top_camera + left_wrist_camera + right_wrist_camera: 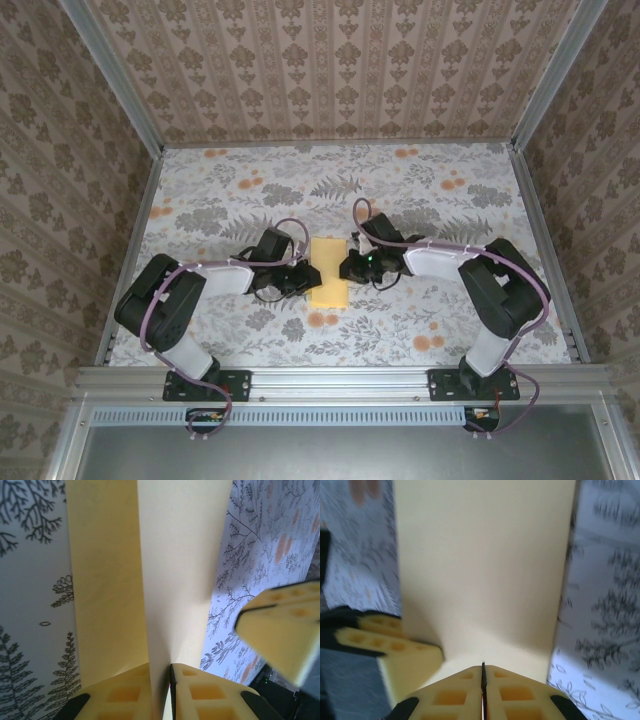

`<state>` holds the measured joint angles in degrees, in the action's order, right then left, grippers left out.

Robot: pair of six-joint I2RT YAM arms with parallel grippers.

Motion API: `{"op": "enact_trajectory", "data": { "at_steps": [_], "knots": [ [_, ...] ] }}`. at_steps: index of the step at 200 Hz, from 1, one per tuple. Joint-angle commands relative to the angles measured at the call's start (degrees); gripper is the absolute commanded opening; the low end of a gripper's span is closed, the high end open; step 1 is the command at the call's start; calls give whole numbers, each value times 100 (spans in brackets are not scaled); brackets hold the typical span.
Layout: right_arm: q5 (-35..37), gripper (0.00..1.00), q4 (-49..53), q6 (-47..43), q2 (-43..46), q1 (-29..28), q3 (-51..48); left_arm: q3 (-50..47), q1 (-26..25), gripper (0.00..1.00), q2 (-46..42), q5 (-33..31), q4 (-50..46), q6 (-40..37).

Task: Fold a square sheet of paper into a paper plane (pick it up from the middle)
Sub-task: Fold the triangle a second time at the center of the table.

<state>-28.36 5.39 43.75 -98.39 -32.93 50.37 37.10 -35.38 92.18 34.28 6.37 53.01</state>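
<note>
The yellow sheet of paper (pixel 328 272), folded into a narrow rectangle, lies about the middle of the flowered surface (pixel 250 190). The left claw (pixel 304 279) is clamped on its left edge, with a raised fold caught between the fingers (pixel 125 692). The right claw (pixel 349 267) is nearly closed, empty, just over the right part.
</note>
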Motion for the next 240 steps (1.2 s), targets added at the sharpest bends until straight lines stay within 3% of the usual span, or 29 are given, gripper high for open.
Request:
{"op": "enact_trajectory", "data": {
  "at_steps": [1,38,107,168,240],
  "knots": [
    [-182,9,-88,98,49,-99,-178,-41,-20,16,70,-57,-148,-84],
    [-414,9,-69,75,-306,-220,-13,-113,-81,18,46,-44,-42,-81],
    [26,8,445,-16,-608,-258,52,-446,-163,29,-216,218,311,2],
    [277,7,879,-204,-694,-258,164,-594,-171,26,-548,721,1064,170],
    [283,7,916,-224,-657,-258,214,-515,-171,27,-309,758,1567,380]
  ]
}}
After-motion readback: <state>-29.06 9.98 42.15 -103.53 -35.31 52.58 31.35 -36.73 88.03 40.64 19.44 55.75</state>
